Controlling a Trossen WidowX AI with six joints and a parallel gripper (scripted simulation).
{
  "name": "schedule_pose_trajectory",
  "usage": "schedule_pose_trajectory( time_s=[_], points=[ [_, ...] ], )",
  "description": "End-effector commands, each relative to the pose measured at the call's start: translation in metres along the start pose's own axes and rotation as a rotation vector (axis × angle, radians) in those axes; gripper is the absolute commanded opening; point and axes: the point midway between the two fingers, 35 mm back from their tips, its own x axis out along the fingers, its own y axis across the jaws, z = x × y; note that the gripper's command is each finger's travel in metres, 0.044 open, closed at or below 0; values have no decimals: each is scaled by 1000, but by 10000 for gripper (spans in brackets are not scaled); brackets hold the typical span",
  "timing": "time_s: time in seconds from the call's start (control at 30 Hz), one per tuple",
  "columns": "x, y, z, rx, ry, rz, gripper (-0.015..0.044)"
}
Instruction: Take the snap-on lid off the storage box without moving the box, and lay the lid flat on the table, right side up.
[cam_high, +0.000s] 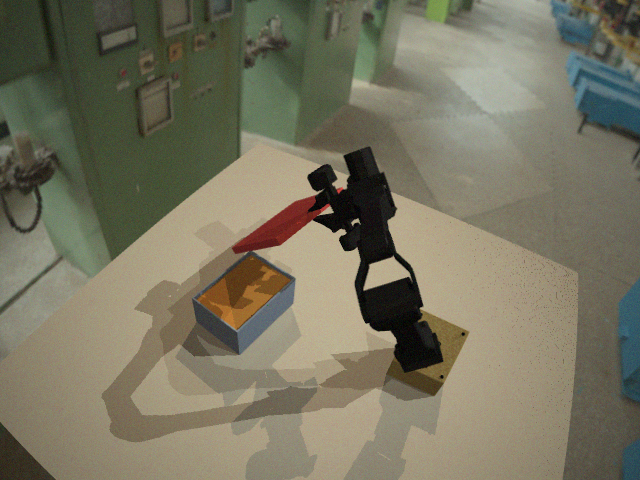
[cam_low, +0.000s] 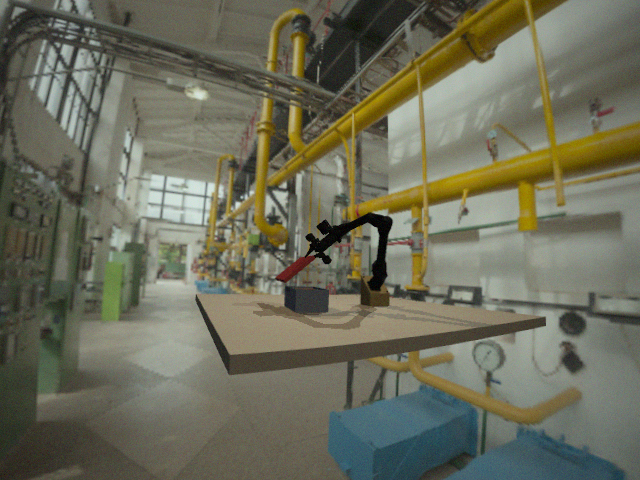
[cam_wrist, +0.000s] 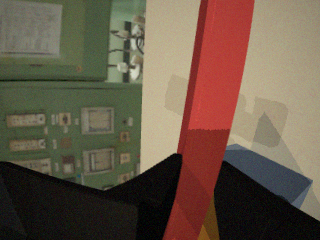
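The red lid (cam_high: 283, 223) (cam_low: 295, 268) (cam_wrist: 216, 85) is in the air, tilted steeply, its far end lower than the end at the fingers. My gripper (cam_high: 317, 210) (cam_low: 310, 255) (cam_wrist: 198, 165) is shut on one edge of the lid, above and beyond the box. The blue-grey storage box (cam_high: 267, 318) (cam_low: 306, 300) (cam_wrist: 270, 175) stands upright and open on the table, its orange inside showing in the top view. The lid does not touch the box. In the wrist view the black fingers stand on both sides of the lid and hide part of the box.
The table (cam_high: 496, 413) (cam_low: 289, 341) carries the box and the arm's brass-coloured base block (cam_high: 450, 338) (cam_low: 374, 297). The arm reaches from the block past the box's side. Green cabinets (cam_high: 196, 170) stand beyond the table's far left edge. Shadows of the arm fall around the box.
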Motion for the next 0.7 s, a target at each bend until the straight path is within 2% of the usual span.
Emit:
schedule_pose_trajectory(
  time_s=[0.0, 0.67],
  points=[
    [-2, 4, 7, -10, 3, 9, 0],
    [-6, 1, 46, -12, 1, 10, 0]
  ],
)
